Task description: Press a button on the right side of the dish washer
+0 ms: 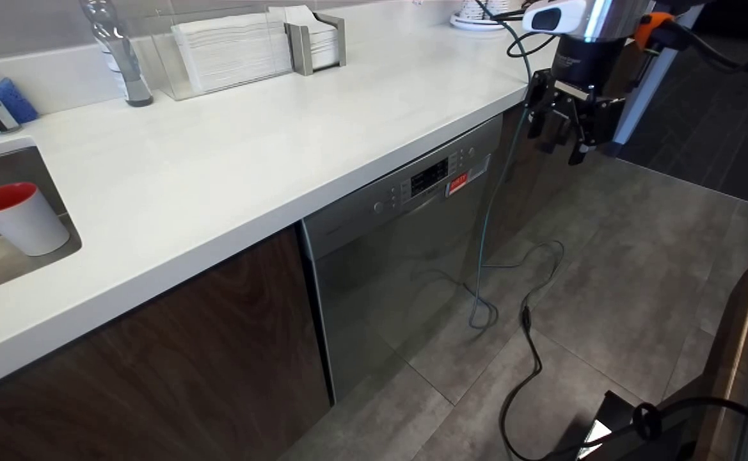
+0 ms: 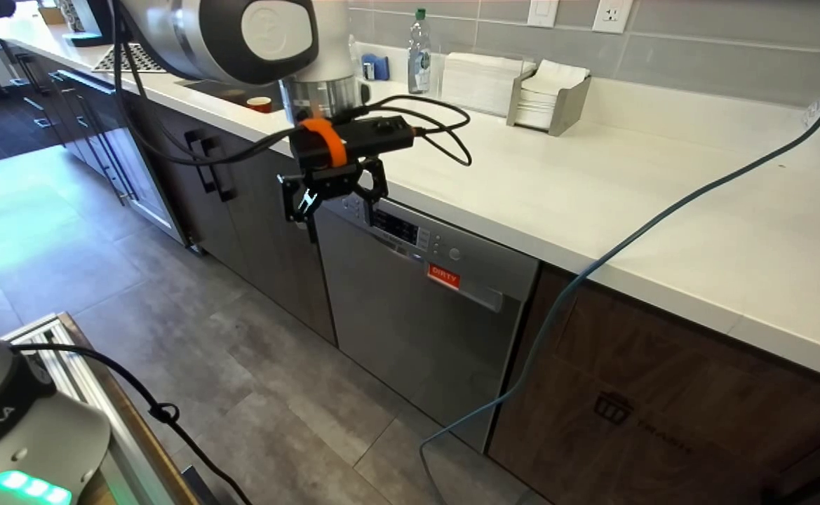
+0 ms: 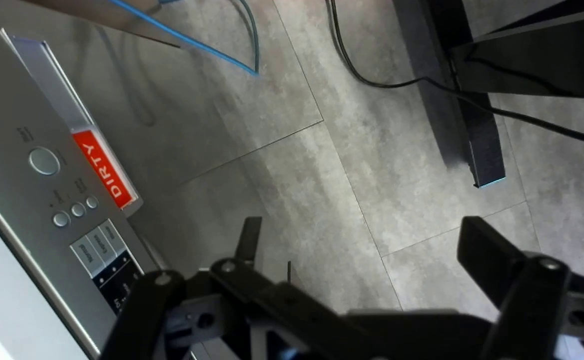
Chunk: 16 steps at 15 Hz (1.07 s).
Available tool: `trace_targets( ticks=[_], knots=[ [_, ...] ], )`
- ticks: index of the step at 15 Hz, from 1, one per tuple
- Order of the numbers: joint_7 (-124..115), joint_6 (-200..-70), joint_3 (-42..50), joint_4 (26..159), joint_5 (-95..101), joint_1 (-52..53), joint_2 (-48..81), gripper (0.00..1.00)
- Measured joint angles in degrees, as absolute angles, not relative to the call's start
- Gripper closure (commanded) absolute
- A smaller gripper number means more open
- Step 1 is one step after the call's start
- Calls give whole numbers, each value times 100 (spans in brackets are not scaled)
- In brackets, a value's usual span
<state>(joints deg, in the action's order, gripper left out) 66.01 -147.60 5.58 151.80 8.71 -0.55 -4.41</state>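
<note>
Tool (image 3: 364, 245) spread wide, dish washer (image 2: 410, 330) facing outward, control strip (image 2: 413, 235) lengthwise along counter (image 2: 508, 179)

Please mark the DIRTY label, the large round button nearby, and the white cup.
DIRTY label (image 3: 104, 168), wrist view: middle of red face
Large round button (image 3: 44, 161), wrist view: centre of cap
White cup (image 1: 32, 224), exterior view: outer wall

you see a black gripper (image 3: 361, 237), an orange strap (image 2: 332, 144), a steel-grey dish washer (image 2: 410, 337) with a white-lettered red label (image 3: 103, 169), a brown wood-grained cabinet door (image 1: 156, 365), a mottled grey floor (image 3: 331, 210) and a white cup (image 1: 31, 225), red inside.
</note>
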Motion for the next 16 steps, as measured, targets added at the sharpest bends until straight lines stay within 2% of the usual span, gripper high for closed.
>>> trace_targets(
  ticks=[10,11,12,16],
  knots=[
    [7337,-17187,625,15706,810,-214,143,0],
    [7346,-17390,629,15718,800,-231,245,17],
    [7356,-17579,630,15722,782,-242,350,28],
    [7357,-18370,593,15721,753,-327,721,56]
  ],
)
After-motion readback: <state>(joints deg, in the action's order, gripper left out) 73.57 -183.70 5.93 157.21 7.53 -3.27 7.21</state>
